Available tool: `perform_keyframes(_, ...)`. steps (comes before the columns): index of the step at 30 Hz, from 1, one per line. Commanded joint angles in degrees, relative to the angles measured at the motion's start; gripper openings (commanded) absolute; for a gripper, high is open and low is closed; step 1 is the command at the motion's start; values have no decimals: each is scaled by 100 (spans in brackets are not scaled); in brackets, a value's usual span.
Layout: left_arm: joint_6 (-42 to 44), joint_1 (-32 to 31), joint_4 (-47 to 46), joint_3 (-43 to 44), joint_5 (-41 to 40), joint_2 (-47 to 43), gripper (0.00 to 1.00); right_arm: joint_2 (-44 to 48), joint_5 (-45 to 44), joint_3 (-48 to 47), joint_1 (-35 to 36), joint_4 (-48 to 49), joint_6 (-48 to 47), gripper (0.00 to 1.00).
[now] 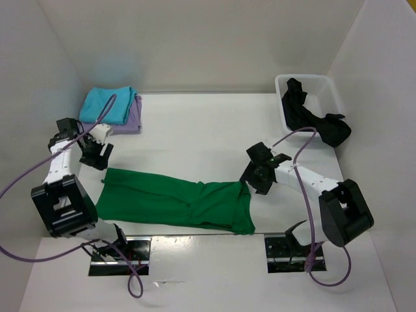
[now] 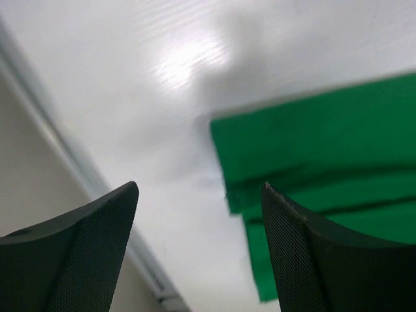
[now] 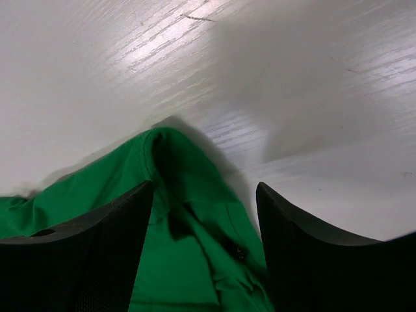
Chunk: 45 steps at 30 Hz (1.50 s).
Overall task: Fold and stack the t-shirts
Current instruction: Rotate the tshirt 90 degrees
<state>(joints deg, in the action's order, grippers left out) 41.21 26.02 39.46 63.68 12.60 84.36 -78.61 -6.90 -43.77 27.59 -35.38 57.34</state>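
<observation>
Hovering at the two ends of the green shirt (image 1: 175,201), both of my grippers stand spread with nothing pinched. My left gripper (image 2: 200,188) has bare table (image 1: 195,130) between its fingers, and in its wrist view the shirt's squared end lies just toward 3 o'clock. My right gripper (image 3: 205,188) straddles a humped edge of the same cloth without closing on it. The shirt lies as a long folded band across the near side, from 8 to 5 o'clock. At 10 o'clock the turquoise shirt (image 1: 107,103) sits on the lavender shirt (image 1: 133,120). At 2 o'clock the black shirt (image 1: 309,117) hangs over the rim of the white bin (image 1: 325,81).
</observation>
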Motion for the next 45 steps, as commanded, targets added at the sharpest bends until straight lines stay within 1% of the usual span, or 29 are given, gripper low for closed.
perform_keyframes(1, -562, -351, -385, 162, 420, 502, 83, -153, 136, -141, -26, 409, -241, 70)
perform_keyframes(4, -693, -729, -579, -4, -142, 889, 85, -426, 136, -141, -26, 461, -294, 70)
perform_keyframes(6, -641, -730, -659, -206, -223, 951, 85, -611, 136, -246, -26, 522, -373, 70)
perform_keyframes(7, -641, -730, -755, -294, -223, 951, 85, -847, 136, -298, -26, 523, -451, 68)
perform_keyframes(11, -518, -529, -888, -584, -459, 810, 86, -1523, 276, -693, -26, 575, -697, 34)
perform_keyframes(12, -465, -528, -888, -585, -530, 758, 86, -1648, 346, -755, -26, 576, -750, 19)
perform_keyframes(15, -412, -335, -835, -585, -645, 705, 86, -2157, 400, -1220, -132, 637, -1075, 0)
perform_keyframes(16, -360, -187, -678, -585, -558, 635, 87, -2307, 269, -1448, -219, 541, -1198, 0)
perform_keyframes(17, -359, -115, -625, -524, -496, 548, 89, -2682, 155, -2085, -289, 462, -1477, 0)
perform_keyframes(18, -359, -45, -493, -471, -443, 547, 90, -2921, 23, -2501, -290, 270, -1628, 0)
perform_keyframes(19, -359, 77, -414, -392, -373, 547, 92, -3184, -231, -3514, -342, 164, -1778, 0)
perform_keyframes(20, -359, 79, -309, -287, -216, 616, 99, -3509, -364, -4151, -342, 49, -2127, 0)
perform_keyframes(21, -359, 131, -134, -86, -214, 687, 100, -4278, -530, -4888, -403, -326, -2305, 0)
perform_keyframes(22, -420, 131, -71, -14, -153, 748, 100, -4729, -697, -6671, -404, -608, -2472, 0)
perform_keyframes(23, -482, 131, -70, 39, -153, 853, 100, -5230, -1030, -7750, -404, -933, -2821, 0)
perform_keyframes(24, -482, 131, -18, 39, -153, 854, 100, -6401, -1190, -8961, -404, -1780, -3016, 1)
perform_keyframes(25, -569, 131, -18, 100, -153, 854, 100, -7135, -1287, -12080, -404, -2285, -3218, 43)
perform_keyframes(26, -649, 131, -18, 101, -153, 924, 100, -7647, -1184, -12764, -500, -2542, -3421, 63)
perform_keyframes(27, -649, 131, -18, 101, -74, 925, 100, -7591, -861, -12640, -596, -2301, -3240, 76)
perform_keyframes(28, -702, 62, 35, 162, -74, 977, 100, -7521, -675, -12752, -667, -2124, -3168, 91)
perform_keyframes(29, -702, 61, 87, 162, 31, 977, 100, -7624, -777, -13075, -668, -2340, -3168, 95)
perform_keyframes(30, -702, -70, 140, 162, 162, 1038, 100, -7730, -1283, -13391, -589, -2525, -3255, 100)
perform_keyframes(37, -702, -554, 255, 154, 489, 1162, 100, -6616, -1349, -12183, -483, -2825, -3107, 100)
perform_keyframes(39, -702, -772, 308, 84, 489, 1162, 100, -6554, -1410, -11815, -483, -2913, -3045, 96)
perform_keyframes(40, -702, -861, 308, -21, 489, 1162, 100, -6605, -1411, -11760, -483, -3079, -2966, 86)
perform_keyframes(42, -702, -1063, 308, -136, 350, 1162, 100, -6667, -1481, -11568, -483, -3169, -2852, 73)
perform_keyframes(43, -702, -1125, 238, -197, 287, 1223, 100, -6667, -1481, -11471, -483, -3221, -2756, 64)
perform_keyframes(44, -702, -1126, 176, -250, 235, 1223, 100, -6667, -1377, -11400, -483, -3221, -2755, 46)
perform_keyframes(45, -702, -1195, 176, -329, 182, 1223, 100, -6667, -1228, -11339, -483, -3221, -2685, 39)
